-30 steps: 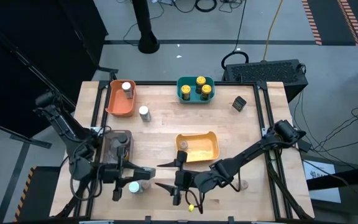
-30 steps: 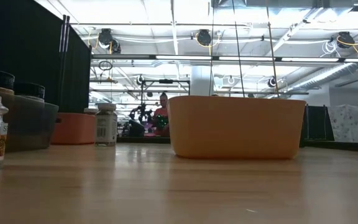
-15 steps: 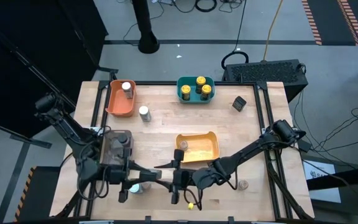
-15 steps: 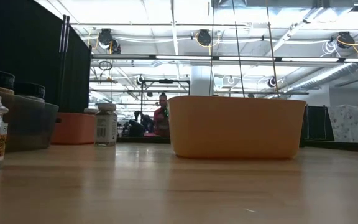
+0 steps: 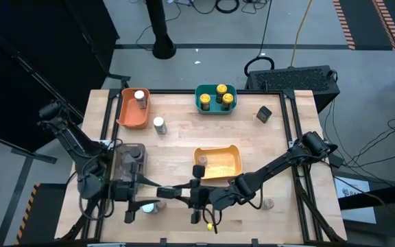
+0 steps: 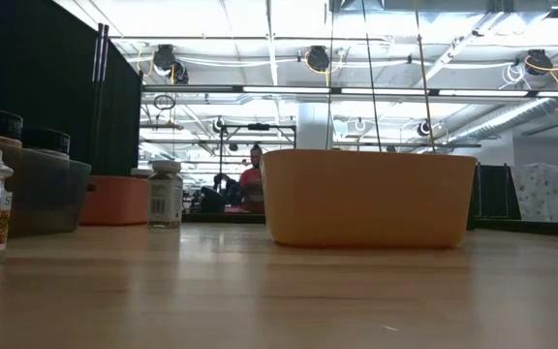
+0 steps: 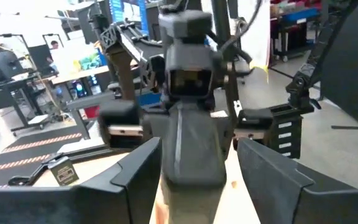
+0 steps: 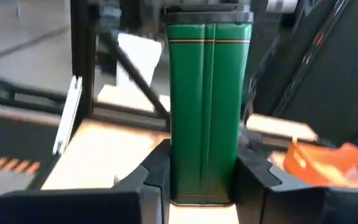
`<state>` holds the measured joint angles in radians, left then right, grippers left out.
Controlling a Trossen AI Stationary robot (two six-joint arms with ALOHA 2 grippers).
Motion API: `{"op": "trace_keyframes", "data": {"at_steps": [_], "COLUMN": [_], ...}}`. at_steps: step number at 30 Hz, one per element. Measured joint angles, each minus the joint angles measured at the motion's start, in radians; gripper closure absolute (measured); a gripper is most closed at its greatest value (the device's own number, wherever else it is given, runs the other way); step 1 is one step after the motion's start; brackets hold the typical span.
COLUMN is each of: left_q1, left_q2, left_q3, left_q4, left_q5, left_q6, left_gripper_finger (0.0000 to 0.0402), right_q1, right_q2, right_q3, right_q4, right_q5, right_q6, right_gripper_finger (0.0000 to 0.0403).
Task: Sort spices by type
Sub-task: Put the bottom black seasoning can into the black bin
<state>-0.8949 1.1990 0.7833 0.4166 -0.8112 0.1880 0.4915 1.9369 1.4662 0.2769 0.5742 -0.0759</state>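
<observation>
Four bins sit on the table (image 5: 280,137). The orange bin (image 5: 130,113) at 11 o'clock holds one white-lidded jar (image 5: 140,97). The teal bin (image 5: 205,101) at 12 o'clock holds three yellow-lidded jars (image 5: 220,97). The yellow bin (image 5: 223,165) near the centre has one jar (image 5: 201,160) at its 9 o'clock end. The grey bin (image 5: 127,168) at 8 o'clock shows at least one dark-lidded jar (image 5: 134,158). Three more jars stand loose and upright: a white-lidded one (image 5: 159,124) just beside the orange bin, one (image 5: 149,206) at 7 o'clock under the left arm, and one (image 5: 269,203) at 5 o'clock. A small dark block (image 5: 263,114) lies at 2 o'clock. The two grippers meet tip to tip near 6 o'clock. The right gripper (image 5: 186,191) points toward 9 o'clock and is clamped on one green jar (image 8: 207,112) with a black lid, its fingers pressed against both sides. The jar's long axis stands upright across those fingers, the lid end on top. The left gripper (image 5: 162,193) points toward 3 o'clock with its fingers (image 7: 135,180) spread, released and clear of what lies between them. From above the jar itself shows as a dark oblong between the grippers. At table height, a person (image 6: 253,178) shows far behind the yellow bin.
</observation>
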Motion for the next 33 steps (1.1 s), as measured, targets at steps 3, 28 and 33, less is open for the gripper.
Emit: {"op": "trace_keyframes", "data": {"at_steps": [3,28,33], "left_q1": [-0.011,0.186,0.197], "left_q2": [-0.037,-0.018,-0.005], "left_q3": [0.000,0.062,0.110], "left_q4": [-0.055,-0.563,-0.599], "left_q5": [-0.021,0.210,0.273], "left_q6": [-0.051,-0.572,-0.547], "left_gripper_finger": [0.0183,0.0182,0.0181], "right_q1": [-0.004,-0.054,-0.054], "right_q2": [-0.015,-0.032,-0.032], "right_q3": [0.000,0.000,0.000], "right_q4": [-0.113,-0.380,-0.401], "right_q5": [-0.005,-0.190,-0.189], "right_q6": [0.074,0.272,0.275], "right_gripper_finger": [0.0309,0.0309,0.0309]}}
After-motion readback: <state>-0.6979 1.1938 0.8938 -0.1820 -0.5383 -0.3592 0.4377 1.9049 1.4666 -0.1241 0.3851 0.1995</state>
